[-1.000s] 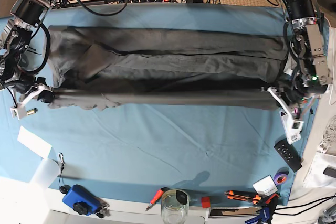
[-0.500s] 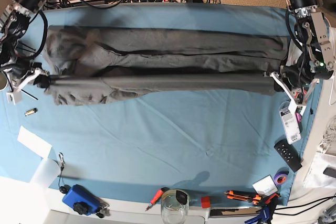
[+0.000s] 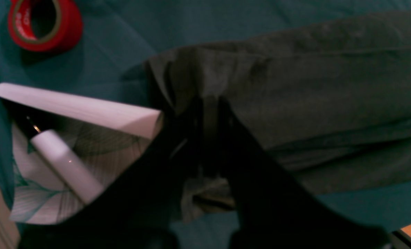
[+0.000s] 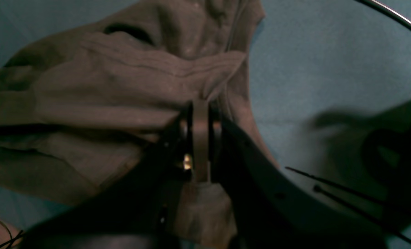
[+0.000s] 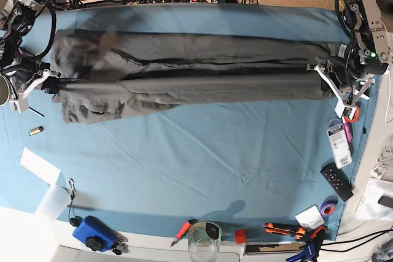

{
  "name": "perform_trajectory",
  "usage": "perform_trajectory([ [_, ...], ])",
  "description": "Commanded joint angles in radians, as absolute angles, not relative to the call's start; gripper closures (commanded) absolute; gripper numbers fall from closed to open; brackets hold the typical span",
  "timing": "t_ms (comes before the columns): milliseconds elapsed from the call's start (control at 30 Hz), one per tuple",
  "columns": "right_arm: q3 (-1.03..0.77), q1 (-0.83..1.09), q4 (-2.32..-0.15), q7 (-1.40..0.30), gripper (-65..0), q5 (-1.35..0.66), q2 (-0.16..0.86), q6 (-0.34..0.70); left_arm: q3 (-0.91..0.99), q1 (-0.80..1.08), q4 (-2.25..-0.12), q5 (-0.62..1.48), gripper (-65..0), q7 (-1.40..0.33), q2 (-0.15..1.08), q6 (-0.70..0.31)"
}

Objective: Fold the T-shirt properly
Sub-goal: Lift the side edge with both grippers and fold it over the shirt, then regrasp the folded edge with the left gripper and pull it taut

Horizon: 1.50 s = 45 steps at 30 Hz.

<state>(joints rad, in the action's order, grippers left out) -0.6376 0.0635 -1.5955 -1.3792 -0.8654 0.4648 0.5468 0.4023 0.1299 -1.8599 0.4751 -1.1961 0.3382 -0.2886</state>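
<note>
The dark charcoal T-shirt [image 5: 196, 69] lies stretched sideways across the back half of the teal table cloth [image 5: 202, 164], with its near edge pulled taut as a straight fold. At the right end of that fold in the base view, my left gripper [image 5: 324, 79] is shut on it. The left wrist view shows the dark jaws of this gripper [image 3: 208, 107] pinching bunched grey cloth [image 3: 312, 97]. My right gripper [image 5: 54, 85] is shut on the fold's left end. In the right wrist view this gripper [image 4: 200, 119] clamps a wrinkled strip of the T-shirt [image 4: 115, 86].
A red tape roll [image 3: 43, 24] and a white box [image 3: 87, 110] sit beside the left gripper. A tagged packet [image 5: 339, 139], a remote [image 5: 336, 181] and purple tape [image 5: 329, 207] lie at the right edge. A glass jar [image 5: 204, 240], tools [image 5: 288, 230] and a blue device [image 5: 93, 232] line the front.
Both grippers have carried the taut near edge of the T-shirt toward the back of the table, laying it further over the rest of the shirt. Both stayed shut.
</note>
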Motion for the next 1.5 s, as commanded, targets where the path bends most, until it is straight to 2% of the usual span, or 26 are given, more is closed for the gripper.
perform_trajectory([
  [0, -0.667, 0.053, -1.613, -1.354, 0.0, -0.873, 0.493, 0.546, 0.418, 0.119, -1.882, 0.465, 0.0, -1.178, 0.355, -0.285],
  [233, -0.794, 0.068, -1.613, -1.357, 0.0, -0.905, 0.494, 0.546, 0.508, 0.12, -1.884, 0.477, 0.0, -1.178, 0.355, -0.286],
  [667, -0.798, 0.155, -1.613, -1.385, 0.0, -0.93, 0.496, 0.546, 0.546, 0.168, -1.884, 0.518, 0.0, -1.165, 0.354, -0.29],
  [933, -0.798, 0.155, -1.613, -1.384, 0.0, -0.942, 0.496, 0.554, 0.546, 0.128, -1.884, 0.607, 0.0, -1.039, 0.352, -0.303],
  [967, -0.798, 0.155, -1.613, -1.385, 0.0, -0.942, 0.496, 0.554, 0.546, 0.111, -1.884, 0.607, -2.5, -1.035, 0.352, -0.338],
  [1033, -0.798, 0.155, -1.613, -1.385, 0.0, -0.942, 0.496, 0.554, 0.544, 0.075, -1.884, 0.608, -15.6, -1.029, 0.352, -0.396],
  [1100, -0.798, 0.155, -1.613, -1.385, 0.0, -0.942, 0.496, 0.554, 0.524, 0.047, -1.883, 0.606, -27.5, -1.02, 0.352, -0.397],
  [1133, -0.798, 0.155, -1.613, -1.384, 0.0, -0.942, 0.496, 0.554, 0.504, 0.038, -1.882, 0.606, -30.1, -1.02, 0.352, -0.387],
  [1233, -0.798, 0.155, -1.613, -1.384, 0.0, -0.941, 0.496, 0.564, 0.408, 0.016, -1.879, 0.57, -30.3, -1.02, 0.352, -0.335],
  [1467, -0.798, 0.155, -1.613, -1.384, 0.0, -0.922, 0.496, 0.566, 0.177, -0.003, -1.876, 0.325, -30.3, -1.077, 0.352, -0.198],
])
